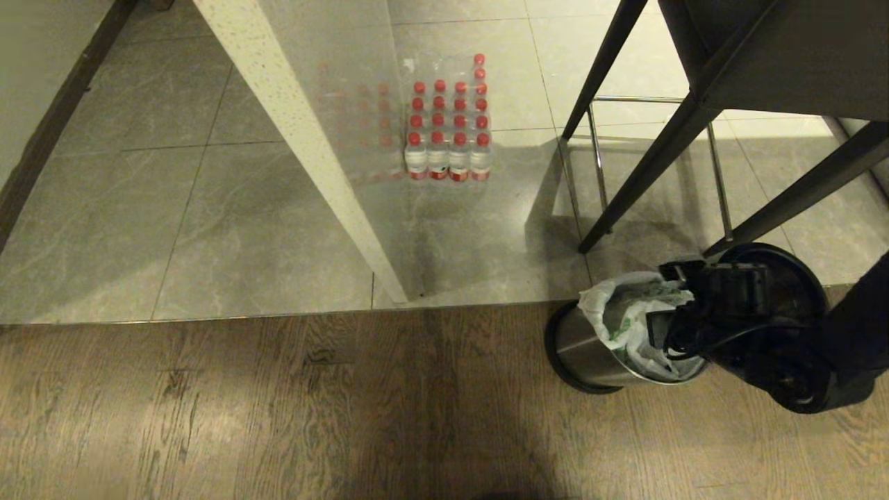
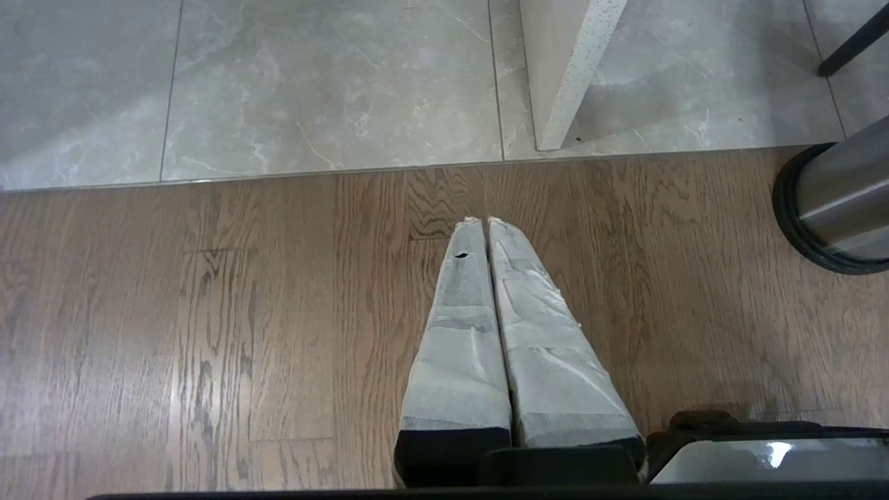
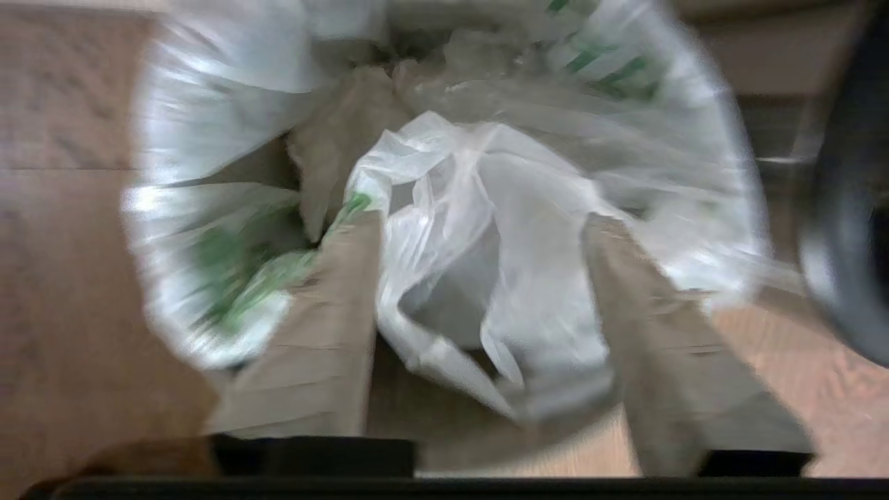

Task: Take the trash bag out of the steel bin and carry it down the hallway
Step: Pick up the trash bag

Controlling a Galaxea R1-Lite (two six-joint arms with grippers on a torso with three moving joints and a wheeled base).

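1. The right pincer (image 3: pixel 479 278) is seen over the mouth of the steel bin (image 1: pixel 590 347), its fingers (image 3: pixel 326 333) spread apart with a bunched fold of the trash bag (image 3: pixel 486 229) lying between them; no grip is made out.
2. The trash bag is seated inside the steel bin, on the wooden floor (image 1: pixel 278 410) beside the tiles (image 1: pixel 208 229).
3. The left pincer (image 2: pixel 486 222) is pressed together over the wooden floor, holding nothing.

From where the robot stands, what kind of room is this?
Probably a home or office pantry corner: wood flooring meets grey tiles, a pack of red-capped water bottles sits on the tiles, and a bag-lined steel bin stands beside a dark-legged table.
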